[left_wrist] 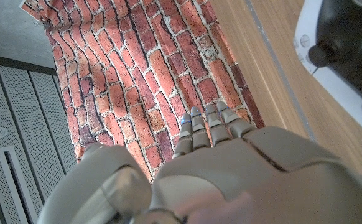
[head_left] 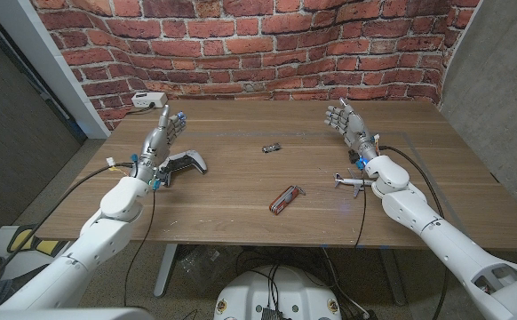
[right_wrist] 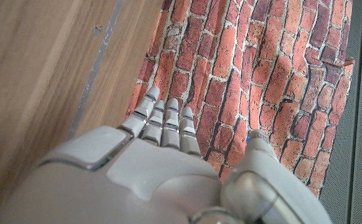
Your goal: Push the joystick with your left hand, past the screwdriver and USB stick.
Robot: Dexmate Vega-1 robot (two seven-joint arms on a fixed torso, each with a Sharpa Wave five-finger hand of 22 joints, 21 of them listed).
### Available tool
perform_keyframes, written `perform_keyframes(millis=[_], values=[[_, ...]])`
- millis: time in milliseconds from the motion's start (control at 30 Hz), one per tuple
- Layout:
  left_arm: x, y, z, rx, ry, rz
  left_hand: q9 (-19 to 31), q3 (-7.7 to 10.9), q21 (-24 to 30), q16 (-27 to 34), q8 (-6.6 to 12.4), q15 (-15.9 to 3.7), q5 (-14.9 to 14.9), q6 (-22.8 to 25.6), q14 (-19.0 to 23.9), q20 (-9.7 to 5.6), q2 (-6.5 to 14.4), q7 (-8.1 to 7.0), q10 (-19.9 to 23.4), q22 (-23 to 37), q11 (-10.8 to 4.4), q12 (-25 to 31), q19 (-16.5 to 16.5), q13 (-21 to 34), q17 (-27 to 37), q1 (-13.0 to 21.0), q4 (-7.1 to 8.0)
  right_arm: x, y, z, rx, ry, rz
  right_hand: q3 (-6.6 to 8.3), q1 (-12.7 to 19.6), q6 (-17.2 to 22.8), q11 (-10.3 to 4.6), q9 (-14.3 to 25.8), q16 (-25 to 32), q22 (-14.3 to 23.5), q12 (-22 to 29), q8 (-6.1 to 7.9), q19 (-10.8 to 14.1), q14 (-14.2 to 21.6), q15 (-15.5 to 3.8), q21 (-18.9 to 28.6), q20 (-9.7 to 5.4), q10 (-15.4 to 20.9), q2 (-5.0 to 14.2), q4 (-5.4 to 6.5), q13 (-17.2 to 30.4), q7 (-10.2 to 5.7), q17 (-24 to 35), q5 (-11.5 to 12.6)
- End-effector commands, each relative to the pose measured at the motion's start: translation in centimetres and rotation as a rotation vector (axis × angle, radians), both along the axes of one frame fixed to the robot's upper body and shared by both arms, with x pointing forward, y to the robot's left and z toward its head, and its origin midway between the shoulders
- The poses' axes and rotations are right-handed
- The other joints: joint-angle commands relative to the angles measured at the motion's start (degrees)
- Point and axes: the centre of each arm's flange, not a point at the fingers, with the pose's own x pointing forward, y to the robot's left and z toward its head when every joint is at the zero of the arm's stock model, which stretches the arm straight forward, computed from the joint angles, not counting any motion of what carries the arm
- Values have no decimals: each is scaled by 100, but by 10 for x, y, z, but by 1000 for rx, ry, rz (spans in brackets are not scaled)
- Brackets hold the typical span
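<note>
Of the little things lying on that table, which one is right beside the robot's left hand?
The white and black joystick controller, lying beside the left hand. The red screwdriver and small dark USB stick lie mid-table, away from it.

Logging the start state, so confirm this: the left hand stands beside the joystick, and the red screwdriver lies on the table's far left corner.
Wrong on one point. The head view shows the red screwdriver lying near the table's middle, toward the front edge. The left hand does stand beside the joystick.
</note>
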Motion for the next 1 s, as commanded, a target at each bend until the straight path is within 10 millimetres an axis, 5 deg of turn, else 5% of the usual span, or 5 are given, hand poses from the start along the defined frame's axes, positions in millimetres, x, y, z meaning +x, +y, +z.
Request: perform_keyframes(millis=[33,767,1000], values=[[-20,18,-11,29,-24,136,19,-73,46,27,38,2,-3,109,100,-4,-21,7,107,15,-9,30,126,30,21,74,0,0,5,2,-17,9,0,35,9,-14,3,6,21,31,7,-10,51,54,-14,-19,28,36,41,-9,14,-10,11,36],[-33,34,-20,175,-18,556,21,-126,-11,-37,-6,-25,41,161,127,97,-43,-79,143,15,-35,-21,140,32,22,121,-18,3,11,3,-47,37,-6,34,6,13,-2,9,21,32,8,-5,82,75,-21,-44,25,64,46,-15,14,-22,9,36],[-33,32,-18,202,-24,578,22,-182,-163,-193,2,-47,117,378,-167,185,-26,-381,-64,21,-83,-169,-101,38,29,160,-17,3,11,3,-50,37,-12,34,3,20,-6,9,20,32,6,-4,88,77,-20,-52,26,65,49,-16,14,-26,9,36]])
